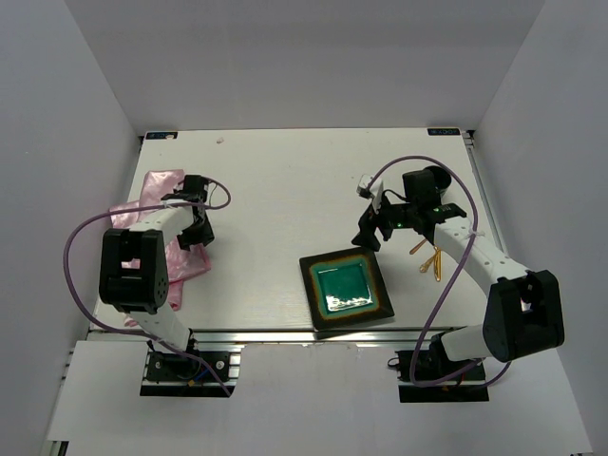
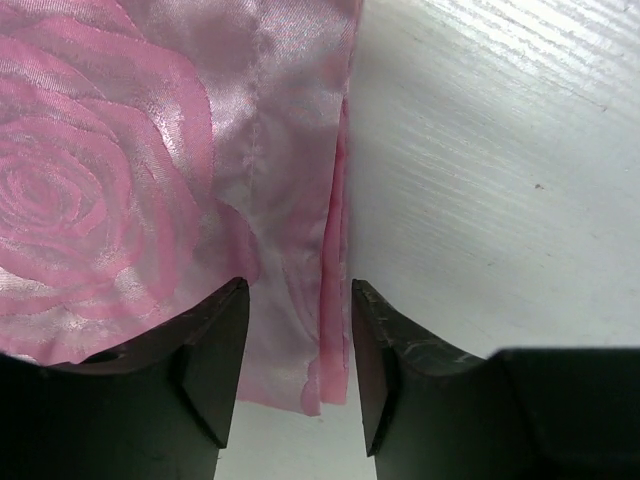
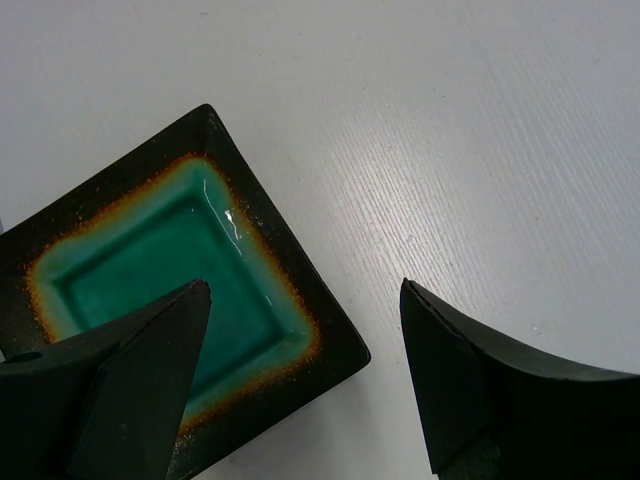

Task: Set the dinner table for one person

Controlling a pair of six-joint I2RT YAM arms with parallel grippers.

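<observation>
Rail of metal marks the near edge of the white desk — a broad, rigid, fixed slab filling the view, something to set things on, not to grip. Just behind the rail, at about 5 o'clock from the desk's middle, sits a square green-glazed plate. It looks stiff, fairly heavy, slick and chippable, and is best taken by its dark rim. At 4 o'clock, gold cutlery lies near the plate but apart from it. The right gripper hovers by the plate's far right corner, jaws released wide with nothing between them. Further back, at 9 o'clock, a pink satin placemat lies rumpled — soft, light and slippery, its folded hem the likeliest place to pinch. The left gripper straddles that hem, jaws parted, not clamped.
</observation>
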